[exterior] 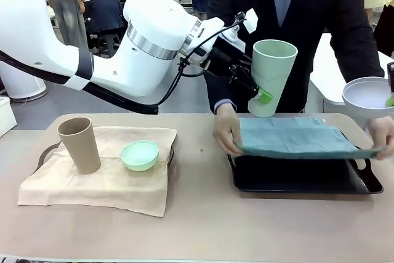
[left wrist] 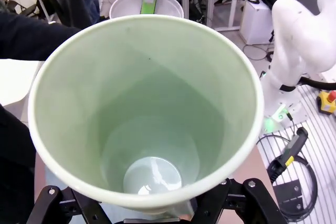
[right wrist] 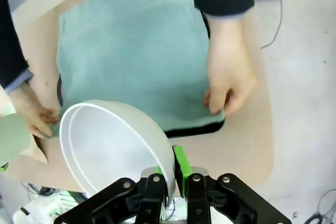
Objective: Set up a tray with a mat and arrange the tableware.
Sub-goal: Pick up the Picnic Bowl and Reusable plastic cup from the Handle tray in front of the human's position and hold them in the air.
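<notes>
left gripper (exterior: pixel 261 93): sitting upper centre of the front view, clamping the pale green cup (exterior: pixel 271 77) across its lower part and holding it upright in the air above the table — in the left wrist view the cup (left wrist: pixel 147 108) is opening toward the lens.
right gripper (right wrist: pixel 170 174): rising from the bottom edge of the right wrist view, jaws nearly together, pinching the rim of the white bowl (right wrist: pixel 113 148); at the right edge of the front view the bowl (exterior: pixel 368 97) is hanging in the air, tilted.
black tray (exterior: pixel 301 177): lying on the table (exterior: pixel 203 226), lower right of the front view.
teal mat (exterior: pixel 298 137): being held over the black tray, stretched between the person's two hands (exterior: pixel 228 129); in the right wrist view the mat (right wrist: pixel 131 45) is lying across the upper middle of the frame, hands (right wrist: pixel 228 80) gripping its near corners.
beige mat (exterior: pixel 101 177): lying over a second tray (exterior: pixel 46 155), lower left of the front view.
tan cup (exterior: pixel 80 145): standing upright on the beige mat, left part.
mint green bowl (exterior: pixel 140 154): sitting on the beige mat, just right of the tan cup — not touching it.
</notes>
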